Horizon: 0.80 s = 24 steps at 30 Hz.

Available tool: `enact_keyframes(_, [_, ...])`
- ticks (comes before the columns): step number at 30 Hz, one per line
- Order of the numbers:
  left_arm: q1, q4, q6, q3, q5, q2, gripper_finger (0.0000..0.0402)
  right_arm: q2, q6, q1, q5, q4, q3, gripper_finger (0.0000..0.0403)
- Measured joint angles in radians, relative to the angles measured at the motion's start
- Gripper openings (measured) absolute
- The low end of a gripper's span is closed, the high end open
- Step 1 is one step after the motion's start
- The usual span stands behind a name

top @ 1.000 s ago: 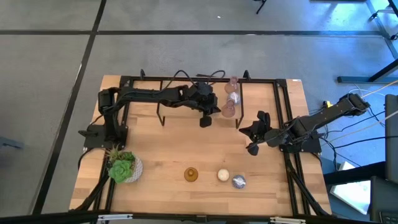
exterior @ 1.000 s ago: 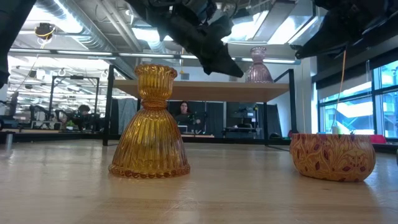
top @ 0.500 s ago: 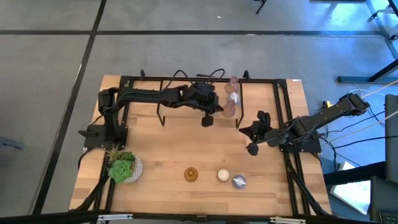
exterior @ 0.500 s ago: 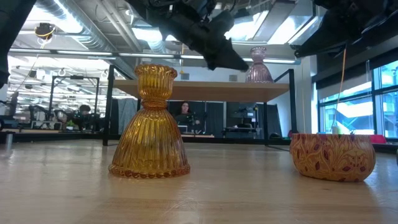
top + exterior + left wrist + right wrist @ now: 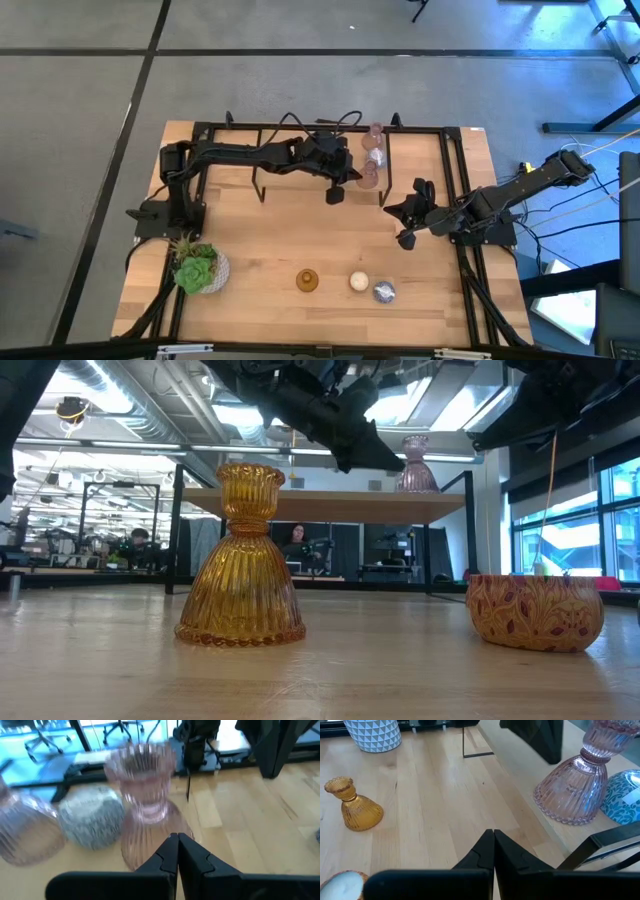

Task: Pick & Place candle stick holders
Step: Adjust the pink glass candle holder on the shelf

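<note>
The left gripper (image 5: 334, 195), jaws closed and empty, hovers just beside the shelved pink holder (image 5: 145, 795); next it should fetch the amber holder (image 5: 307, 281). The right gripper (image 5: 405, 238) waits nearby, closed and empty.

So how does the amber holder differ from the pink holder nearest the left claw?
The amber holder is golden-orange; the pink holder is pale pink glass. The amber one stands on the table top in the front row; the pink one stands on the raised shelf at the back, right by the shut left claw. Both are upright, ribbed and bell-shaped with a narrow neck and cup on top.
</note>
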Motion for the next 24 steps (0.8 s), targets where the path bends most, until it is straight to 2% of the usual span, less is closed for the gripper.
enact_keyframes(9, [0.003, 0.016, -0.001, 0.0, 0.0, 0.0, 0.0002, 0.0, 0.0, 0.0, 0.0, 0.0, 0.0, 0.0003])
enact_keyframes(14, [0.021, -0.031, -0.002, 0.0, -0.026, 0.0, 0.0002, 0.0, 0.0, 0.0, 0.0, 0.0, 0.0, 0.0003])
enact_keyframes(24, [0.026, -0.014, -0.011, 0.0, 0.001, 0.0, 0.0002, 0.0, -0.001, 0.0, 0.0, -0.001, 0.0, 0.0003])
